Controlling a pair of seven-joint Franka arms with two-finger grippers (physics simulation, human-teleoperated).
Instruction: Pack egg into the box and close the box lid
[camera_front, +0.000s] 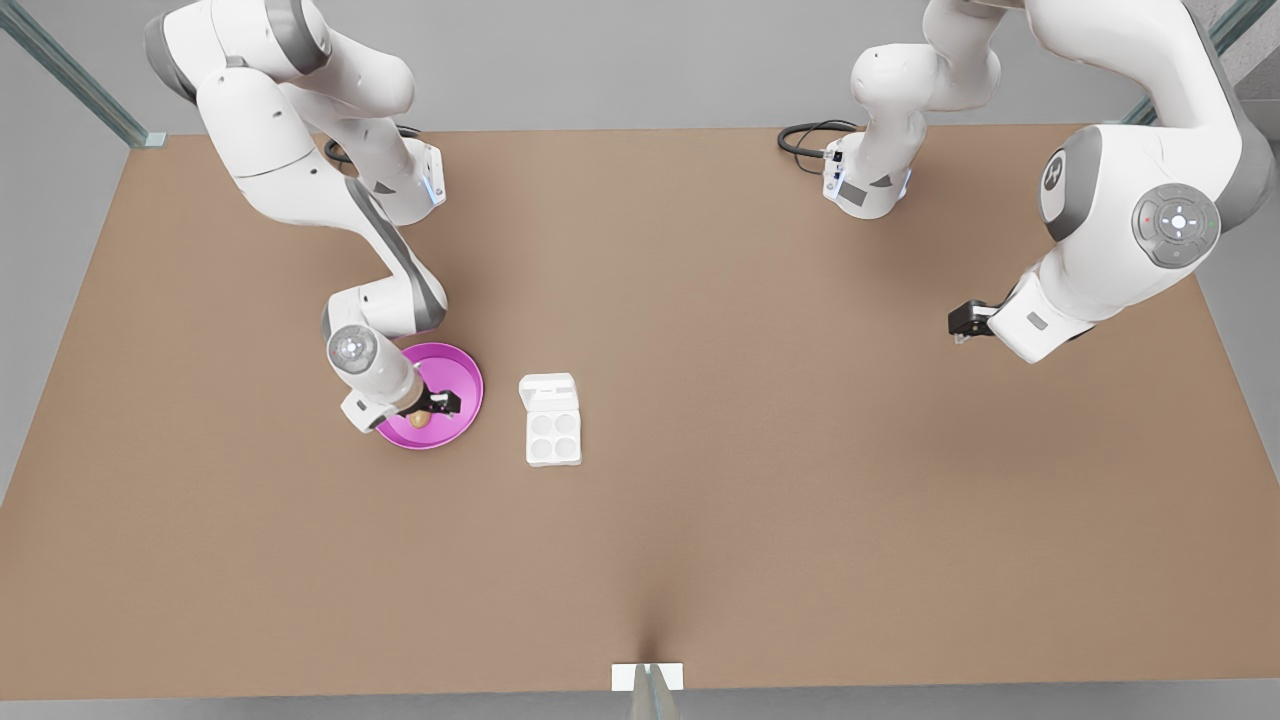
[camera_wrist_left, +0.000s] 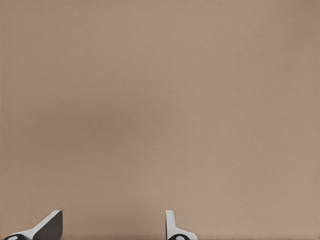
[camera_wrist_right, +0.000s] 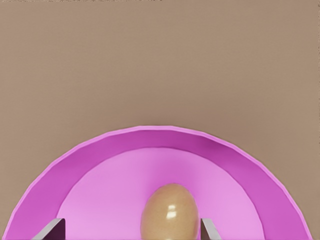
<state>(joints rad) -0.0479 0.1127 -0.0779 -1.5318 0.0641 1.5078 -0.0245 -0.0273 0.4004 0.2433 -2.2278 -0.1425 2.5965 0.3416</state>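
Right gripper (camera_wrist_right: 127, 232) hangs over the pink plate (camera_wrist_right: 250, 165), fingers spread either side of the egg (camera_wrist_right: 169, 212) – poised to pinch it. Box (camera_front: 553, 435) lies just beside the plate, box lid (camera_front: 548, 389) open. Left gripper (camera_wrist_left: 112, 227) waits well apart – fingers open.

overhead front view; downward wrist views, right nearer table (camera_front: 700, 550)

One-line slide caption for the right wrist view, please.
Right gripper, fingers open, straddles the egg lying on the pink plate, brown table beyond.
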